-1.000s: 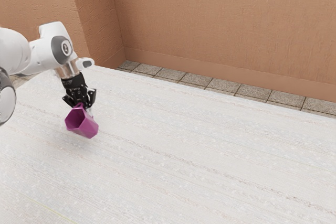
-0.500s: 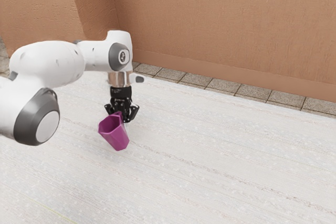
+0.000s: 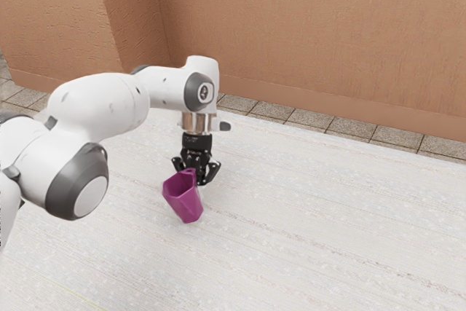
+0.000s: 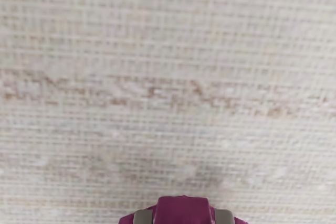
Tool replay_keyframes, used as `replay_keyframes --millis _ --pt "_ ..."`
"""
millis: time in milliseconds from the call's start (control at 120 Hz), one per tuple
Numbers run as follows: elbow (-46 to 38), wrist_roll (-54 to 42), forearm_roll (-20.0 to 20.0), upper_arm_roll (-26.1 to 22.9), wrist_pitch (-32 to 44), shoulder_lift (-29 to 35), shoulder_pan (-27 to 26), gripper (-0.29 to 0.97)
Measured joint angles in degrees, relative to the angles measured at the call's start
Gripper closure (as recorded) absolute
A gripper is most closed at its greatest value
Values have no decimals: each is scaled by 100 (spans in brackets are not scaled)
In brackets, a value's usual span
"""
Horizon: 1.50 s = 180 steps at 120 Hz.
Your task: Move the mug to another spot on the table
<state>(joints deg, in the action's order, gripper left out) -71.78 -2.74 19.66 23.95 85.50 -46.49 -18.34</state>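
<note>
A magenta mug (image 3: 183, 197) hangs tilted just above the pale table (image 3: 320, 223), its open mouth facing the exterior view's upper left. My black gripper (image 3: 196, 173) is shut on the mug's handle, near the table's middle left. In the wrist view the mug (image 4: 181, 210) shows as a purple shape right under my hand, with the table's woven surface (image 4: 168, 87) beyond it.
The white arm (image 3: 95, 129) comes in from the exterior view's left. A tiled floor strip (image 3: 342, 126) and a brown wall (image 3: 313, 27) lie behind the table's far edge. Bare tabletop spreads toward the exterior view's right.
My gripper has carried the mug toward the exterior view's right, from near the table's left side to its middle left. The mug has stayed held and tilted throughout.
</note>
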Motion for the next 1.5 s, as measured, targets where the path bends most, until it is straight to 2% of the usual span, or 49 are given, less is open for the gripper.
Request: replay_keyframes --millis 358,742,933,1058,1208,1325,1392,1458,1500 --pt "89 208 0 407 -81 -52 17 79" --pt "294 324 175 437 -81 -457 26 78" --pt "290 365 301 443 -106 -472 23 38" --pt "288 386 350 450 -125 -472 23 21" --pt "442 405 386 561 -122 -473 23 11" --pt "884 413 407 864 98 -472 24 6" --pt "1414 398 464 1107 419 -446 22 4" --pt "1412 343 575 1265 752 57 18 3" --pt "907 309 423 998 966 716 15 3"
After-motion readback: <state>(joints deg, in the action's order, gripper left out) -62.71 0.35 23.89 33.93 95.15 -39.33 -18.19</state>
